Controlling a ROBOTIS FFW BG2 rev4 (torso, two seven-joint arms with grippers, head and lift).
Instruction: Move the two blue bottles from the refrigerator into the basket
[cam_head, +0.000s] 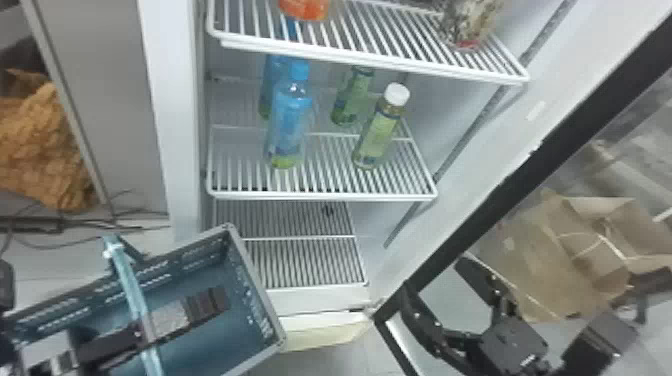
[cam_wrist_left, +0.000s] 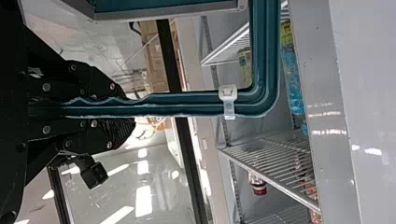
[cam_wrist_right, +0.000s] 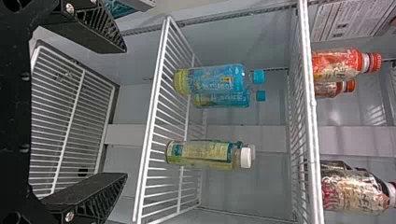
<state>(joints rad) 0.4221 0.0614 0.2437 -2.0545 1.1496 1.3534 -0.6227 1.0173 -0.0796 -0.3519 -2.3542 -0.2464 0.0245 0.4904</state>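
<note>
In the head view, my left gripper (cam_head: 141, 335) is over the grey-blue basket (cam_head: 256, 292) at lower left, its fingers closed around the teal handle (cam_head: 129, 285); the left wrist view has the left gripper (cam_wrist_left: 128, 109) on that handle (cam_wrist_left: 187, 105). Two blue bottles stand one behind the other on the refrigerator's middle shelf, the front bottle (cam_head: 290, 122) partly covering the rear bottle (cam_head: 269, 82). Low at the right, beside the door, my right gripper (cam_head: 434, 281) is open. From the right wrist, the right gripper (cam_wrist_right: 124, 113) has nothing between its fingers, and the front blue bottle (cam_wrist_right: 215, 79) is beyond them.
Two green-labelled bottles, the nearer one white-capped (cam_head: 377, 132), share the middle shelf (cam_head: 320, 196) to the right. Above is another wire shelf (cam_head: 370, 62) with drinks. The open door's dark frame (cam_head: 505, 185) slants along the right, with brown paper (cam_head: 560, 250) behind it.
</note>
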